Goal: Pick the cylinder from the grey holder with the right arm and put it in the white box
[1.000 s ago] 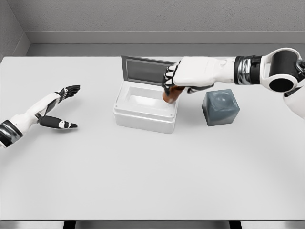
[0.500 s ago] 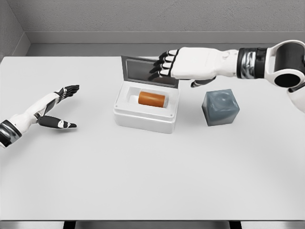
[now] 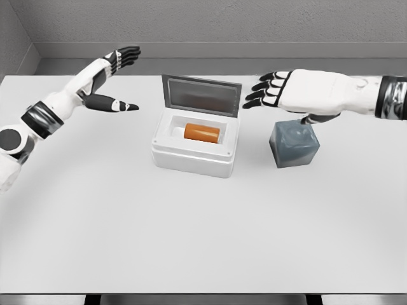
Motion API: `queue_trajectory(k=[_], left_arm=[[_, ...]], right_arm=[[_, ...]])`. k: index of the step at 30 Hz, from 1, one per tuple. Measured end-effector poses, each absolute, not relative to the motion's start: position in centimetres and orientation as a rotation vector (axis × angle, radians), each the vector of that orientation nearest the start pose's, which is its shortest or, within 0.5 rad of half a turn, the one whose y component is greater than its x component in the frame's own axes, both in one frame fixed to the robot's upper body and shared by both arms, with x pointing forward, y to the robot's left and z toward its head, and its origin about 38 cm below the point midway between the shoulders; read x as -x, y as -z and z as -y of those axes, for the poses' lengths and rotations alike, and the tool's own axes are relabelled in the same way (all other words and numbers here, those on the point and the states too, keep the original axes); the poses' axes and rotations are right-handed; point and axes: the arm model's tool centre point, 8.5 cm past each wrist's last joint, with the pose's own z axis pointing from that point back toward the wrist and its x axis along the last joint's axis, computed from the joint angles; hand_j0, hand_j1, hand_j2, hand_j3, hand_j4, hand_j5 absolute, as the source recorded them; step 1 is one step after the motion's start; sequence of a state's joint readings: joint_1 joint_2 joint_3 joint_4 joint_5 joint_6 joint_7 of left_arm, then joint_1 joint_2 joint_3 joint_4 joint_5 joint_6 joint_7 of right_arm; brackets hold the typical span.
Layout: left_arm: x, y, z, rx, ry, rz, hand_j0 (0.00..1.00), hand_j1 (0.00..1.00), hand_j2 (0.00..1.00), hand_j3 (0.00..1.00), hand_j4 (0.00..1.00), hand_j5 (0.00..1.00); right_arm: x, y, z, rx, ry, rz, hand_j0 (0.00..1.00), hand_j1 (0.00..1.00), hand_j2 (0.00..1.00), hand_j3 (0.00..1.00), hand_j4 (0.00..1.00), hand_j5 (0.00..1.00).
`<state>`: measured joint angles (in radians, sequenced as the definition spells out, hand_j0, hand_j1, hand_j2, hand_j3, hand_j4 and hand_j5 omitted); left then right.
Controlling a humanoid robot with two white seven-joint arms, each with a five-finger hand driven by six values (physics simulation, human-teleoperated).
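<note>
The bench (image 3: pixel 191 241) is white and flat, and its near part is bare. A bit farther back, near the middle, sits the white box (image 3: pixel 191 155). The orange cylinder (image 3: pixel 202 133) lies on its side inside the box, down in the hollow. No hand is touching it. The grey lid (image 3: pixel 201 96) of the box stands up at the back, open.

To the right of the box, just beside it but not touching, sits the grey holder (image 3: pixel 295 145). It looks like a dark grey block.

The right hand (image 3: pixel 286 94) hangs in the air above the holder. Its arm comes in from the right side. The fingers are spread out flat and point left, toward the lid. It holds nothing. One dark fingertip or thumb dips down close to the top of the holder, and it is hard to say if it touches.

The left hand (image 3: pixel 111 79) is up in the air on the far left, well apart from the box. Its fingers are stretched out and it holds nothing too.

Behind the bench is a grey wall (image 3: pixel 210 22).
</note>
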<state>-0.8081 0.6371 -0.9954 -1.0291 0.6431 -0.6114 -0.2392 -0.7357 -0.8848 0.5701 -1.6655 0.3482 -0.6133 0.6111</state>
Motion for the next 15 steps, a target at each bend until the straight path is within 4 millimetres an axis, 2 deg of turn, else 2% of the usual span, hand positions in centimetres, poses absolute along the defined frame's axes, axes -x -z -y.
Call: queue_trajectory(k=[1, 3, 6, 7, 11, 15], left_arm=[[-49.7, -17.8, -27.8, 0.226, 0.934, 1.812, 0.98, 0.98, 0.98, 0.98, 0.98, 0.98], [-49.7, -17.3, -26.6, 0.252, 0.974, 1.798, 0.98, 0.98, 0.98, 0.98, 0.98, 0.98], [-49.8, -16.7, -25.4, 0.266, 1.020, 1.784, 0.98, 0.98, 0.98, 0.98, 0.98, 0.98], [-49.9, -17.0, -25.2, 0.265, 1.030, 1.788, 0.98, 0.98, 0.98, 0.98, 0.98, 0.98], [-50.3, -17.4, -24.8, 0.264, 1.042, 1.794, 0.98, 0.98, 0.98, 0.98, 0.98, 0.98], [-50.4, -17.4, -24.2, 0.272, 1.045, 1.796, 0.98, 0.98, 0.98, 0.98, 0.98, 0.98]], right_arm=[[-41.1, -30.6, 29.4, -0.714, 2.870, -1.905, 1.00, 1.00, 1.00, 1.00, 1.00, 1.00], [-41.3, -33.1, 33.1, -0.893, 2.870, -1.922, 1.00, 1.00, 1.00, 1.00, 1.00, 1.00], [-41.4, -34.7, 35.6, -1.011, 2.871, -1.930, 1.00, 1.00, 1.00, 1.00, 1.00, 1.00], [-41.4, -34.8, 35.6, -1.011, 2.874, -1.924, 1.00, 1.00, 1.00, 1.00, 1.00, 1.00], [-40.9, -32.4, 32.9, -0.853, 2.912, -1.860, 1.00, 1.00, 1.00, 1.00, 1.00, 1.00], [-40.7, -31.5, 31.7, -0.789, 2.915, -1.855, 1.00, 1.00, 1.00, 1.00, 1.00, 1.00]])
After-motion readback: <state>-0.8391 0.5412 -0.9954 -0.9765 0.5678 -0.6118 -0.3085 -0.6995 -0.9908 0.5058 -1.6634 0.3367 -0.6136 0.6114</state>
